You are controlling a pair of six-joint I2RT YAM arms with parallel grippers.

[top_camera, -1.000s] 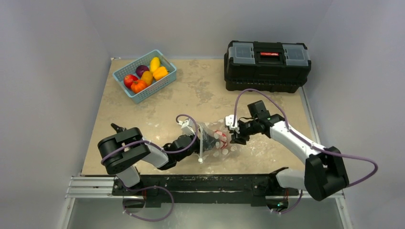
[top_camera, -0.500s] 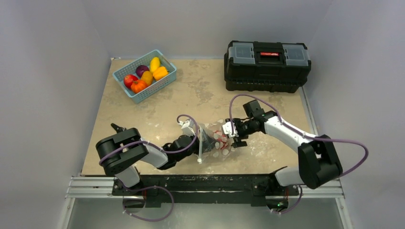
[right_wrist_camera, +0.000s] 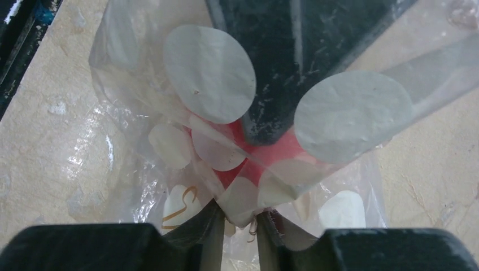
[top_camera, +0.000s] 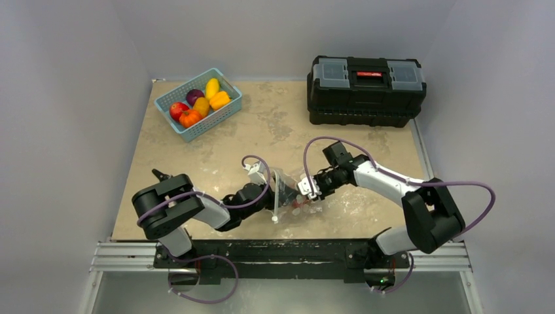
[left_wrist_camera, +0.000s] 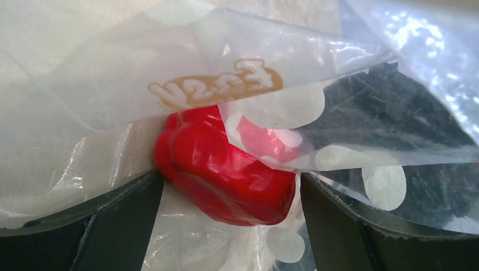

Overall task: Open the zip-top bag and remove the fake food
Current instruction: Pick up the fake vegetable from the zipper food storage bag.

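Straight ahead of my left claw (left_wrist_camera: 230, 189), spread wide and gripping nothing inside the bag (left_wrist_camera: 113, 68), lies the pepper (left_wrist_camera: 220, 169); my right claw (right_wrist_camera: 240, 217) pinches the bag's other end.

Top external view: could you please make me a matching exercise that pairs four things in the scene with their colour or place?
Things:
1. basket
2. toolbox
3. bag
4. toy pepper

Descriptions:
A. black, at the far right
B. red, lying inside the bag
C. light blue, at the far left
D. clear with white dots

Pairs: 1-C, 2-A, 3-D, 4-B
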